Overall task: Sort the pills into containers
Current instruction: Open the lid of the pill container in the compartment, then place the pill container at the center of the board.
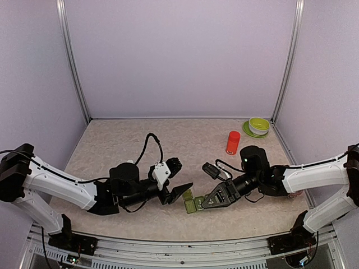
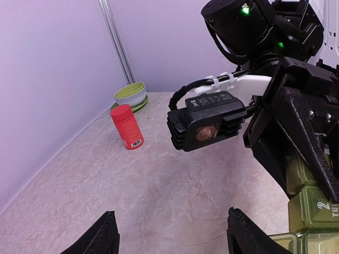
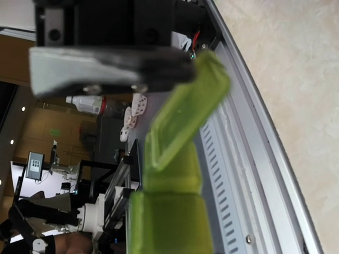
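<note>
**Q:** Left side, jaw state?

**A:** My left gripper [image 1: 178, 193] sits low in the middle of the overhead view, jaws apart and gripping nothing. In my left wrist view its two black fingertips [image 2: 100, 238] stand at the bottom edge, with bare table [image 2: 159, 180] between them.

**Q:** Right side?

**A:** My right gripper [image 1: 205, 200] is just right of the left one, jaws together and clamped on the containers [image 1: 192, 204]. In the right wrist view my left gripper's finger [image 3: 132, 66] across the top of the frame touches one raised, translucent green lid [image 3: 190, 111]. The rest of the strip runs down to the bottom edge.

**Q:** Where are the containers?

**A:** Lower centre of the overhead view, between my two grippers. In the left wrist view they show at the lower right, one box marked "2", partly behind my right gripper. The strip is lifted off the table.

**Q:** Other items?

**A:** A red bottle [image 1: 233, 142] stands upright at the upper right. A green bowl [image 1: 258, 124] on a green plate [image 1: 247, 130] is just beyond it, in the far right corner. Both are well apart from the strip.
</note>
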